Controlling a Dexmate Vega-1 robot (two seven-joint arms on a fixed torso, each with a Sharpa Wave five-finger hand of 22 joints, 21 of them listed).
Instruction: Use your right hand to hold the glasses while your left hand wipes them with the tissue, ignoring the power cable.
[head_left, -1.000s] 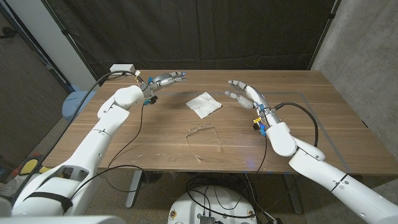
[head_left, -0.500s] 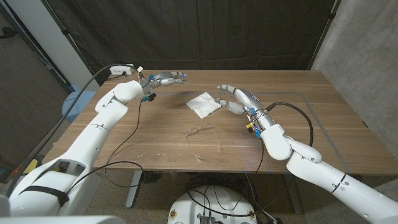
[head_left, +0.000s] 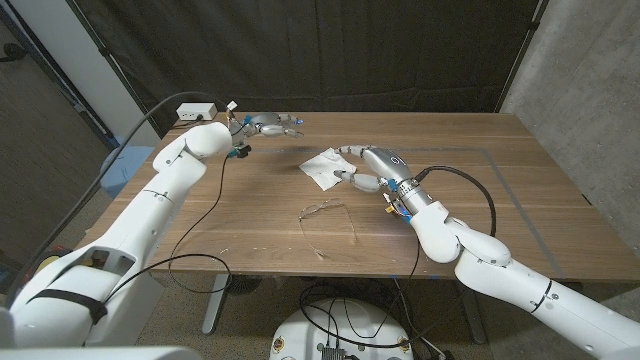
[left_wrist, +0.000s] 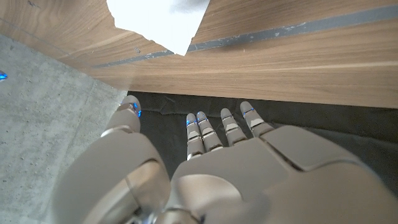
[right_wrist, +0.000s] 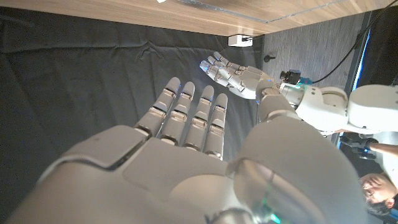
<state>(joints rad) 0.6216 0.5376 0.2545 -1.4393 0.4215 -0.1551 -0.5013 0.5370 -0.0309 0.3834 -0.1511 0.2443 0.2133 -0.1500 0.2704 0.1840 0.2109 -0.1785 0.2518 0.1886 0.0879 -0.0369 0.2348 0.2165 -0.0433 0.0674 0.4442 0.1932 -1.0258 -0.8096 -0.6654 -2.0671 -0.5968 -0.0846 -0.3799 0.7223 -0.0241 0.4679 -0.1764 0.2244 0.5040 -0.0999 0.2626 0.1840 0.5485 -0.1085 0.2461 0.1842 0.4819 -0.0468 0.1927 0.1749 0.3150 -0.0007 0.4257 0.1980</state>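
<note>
Thin wire-framed glasses (head_left: 324, 211) lie on the wooden table (head_left: 500, 190) near its front middle. A white tissue (head_left: 325, 166) lies flat behind them, and it appears again in the left wrist view (left_wrist: 158, 22). My right hand (head_left: 366, 166) hovers beside the tissue's right edge, fingers spread, holding nothing; its straight fingers (right_wrist: 186, 115) fill the right wrist view. My left hand (head_left: 268, 125) is raised over the table's far left part, fingers apart and empty, seen too in the left wrist view (left_wrist: 205, 162) and in the right wrist view (right_wrist: 233, 73).
A white power box (head_left: 194, 110) with a black cable (head_left: 130, 140) sits at the table's far left corner. Black cables run along both arms; one (head_left: 200, 264) hangs over the front edge. A black curtain (head_left: 320, 50) hangs behind the table.
My right hand has swept leftward from the table's right middle to the tissue's edge. My left hand has drifted slightly back and stays raised. Glasses and tissue have not moved.
</note>
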